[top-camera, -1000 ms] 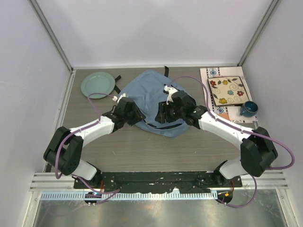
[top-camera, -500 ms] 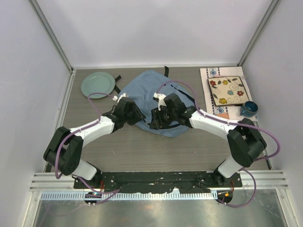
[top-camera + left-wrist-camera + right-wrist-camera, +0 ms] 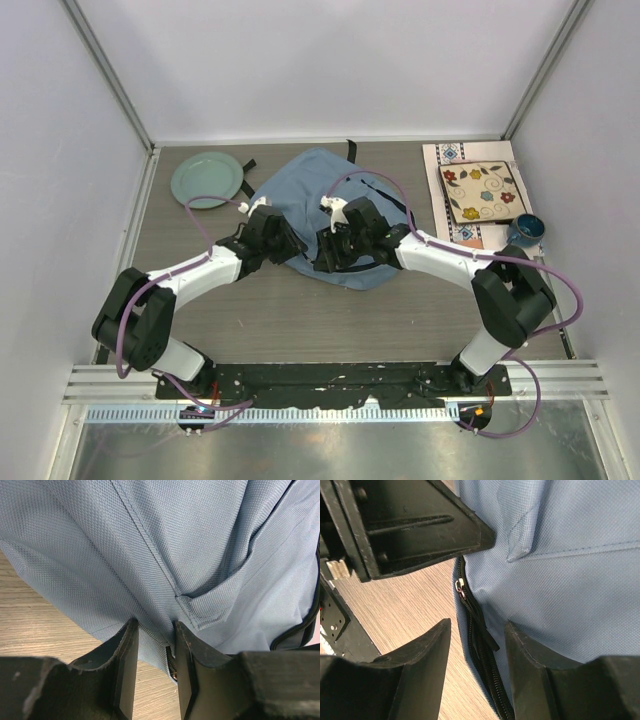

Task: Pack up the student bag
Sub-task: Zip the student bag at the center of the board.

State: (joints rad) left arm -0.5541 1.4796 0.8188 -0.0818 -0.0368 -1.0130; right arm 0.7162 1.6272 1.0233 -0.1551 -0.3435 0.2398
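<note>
the student bag (image 3: 318,190) lies flat at the middle back of the wooden tabletop (image 3: 300,315), and both arms reach to its near edge; the left claw (image 3: 155,630) has its jaws narrow with a fold of the bag's hem between them, but whether it truly pinches i cannot tell; the right claw (image 3: 478,627) stands open, its fingers either side of the dark zipper (image 3: 474,617) at the bag's edge, just beside the left claw; a green plate (image 3: 207,179) sits back left, and a floral tile (image 3: 483,192) and a blue cup (image 3: 525,229) sit at the right.
</note>
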